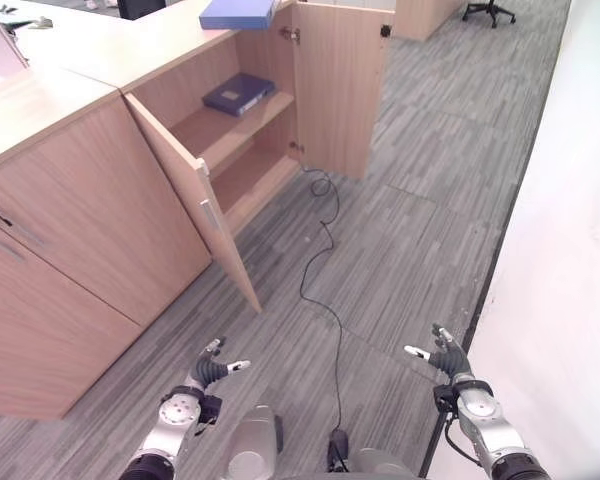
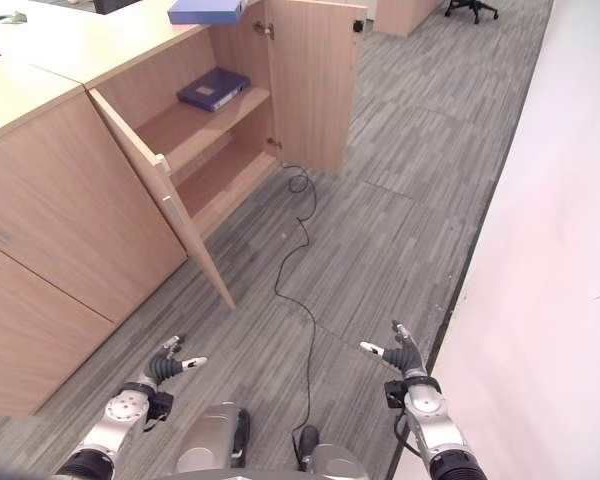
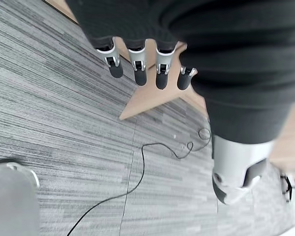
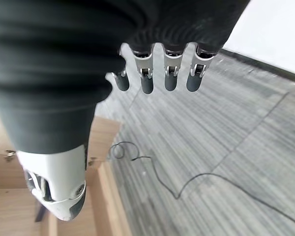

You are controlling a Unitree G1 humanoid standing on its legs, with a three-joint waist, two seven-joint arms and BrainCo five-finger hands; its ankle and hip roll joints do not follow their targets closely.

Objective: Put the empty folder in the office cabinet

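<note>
A light blue folder [image 1: 238, 13] lies flat on top of the wooden cabinet [image 1: 130, 60], above its open compartment. A dark blue folder [image 1: 238, 94] lies on the upper shelf [image 1: 220, 135] inside. Both cabinet doors stand open, the left door [image 1: 195, 195] swung out toward me and the right door [image 1: 340, 85] beyond it. My left hand [image 1: 208, 372] and right hand [image 1: 446, 358] hang low over the carpet, well short of the cabinet. Both are open with relaxed fingers [image 3: 137, 69] [image 4: 157, 73] and hold nothing.
Closed cabinet fronts [image 1: 70, 230] run along the left. A white wall [image 1: 570, 250] borders the right side. Grey striped carpet [image 1: 410, 220] lies between them. An office chair [image 1: 488, 10] stands far back.
</note>
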